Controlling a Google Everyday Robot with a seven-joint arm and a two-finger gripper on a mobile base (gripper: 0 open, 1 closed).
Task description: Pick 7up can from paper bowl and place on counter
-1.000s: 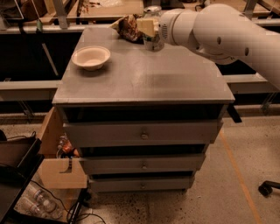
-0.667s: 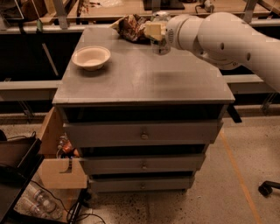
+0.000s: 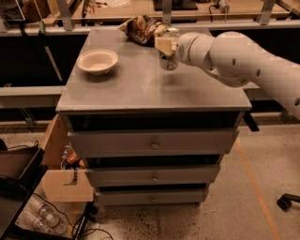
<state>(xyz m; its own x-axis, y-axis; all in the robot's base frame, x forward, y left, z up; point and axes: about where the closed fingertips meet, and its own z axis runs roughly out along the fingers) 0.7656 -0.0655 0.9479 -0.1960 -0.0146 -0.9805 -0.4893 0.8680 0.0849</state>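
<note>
The counter (image 3: 140, 89) is the grey top of a cabinet with three drawers (image 3: 152, 143), all shut. The paper bowl (image 3: 98, 69) stands upright at the 10 o'clock position on the counter, near the left edge, and holds nothing. The 7up can (image 3: 168, 62) is upright at the 1 o'clock position, well apart from the bowl. Its base is a little above the counter. The gripper (image 3: 168, 49) is at the can's upper part, with a cream finger (image 3: 163, 45) pressed against the can's upper left side, so the pincer is closed around the can. The white arm (image 3: 234, 56) reaches in from the 3 o'clock side, above the counter's right edge. A brown-and-white snack bag (image 3: 143, 29) lies at the 12 o'clock edge of the counter, just behind and left of the can. A light wooden table (image 3: 140, 9) stands beyond the counter.
</note>
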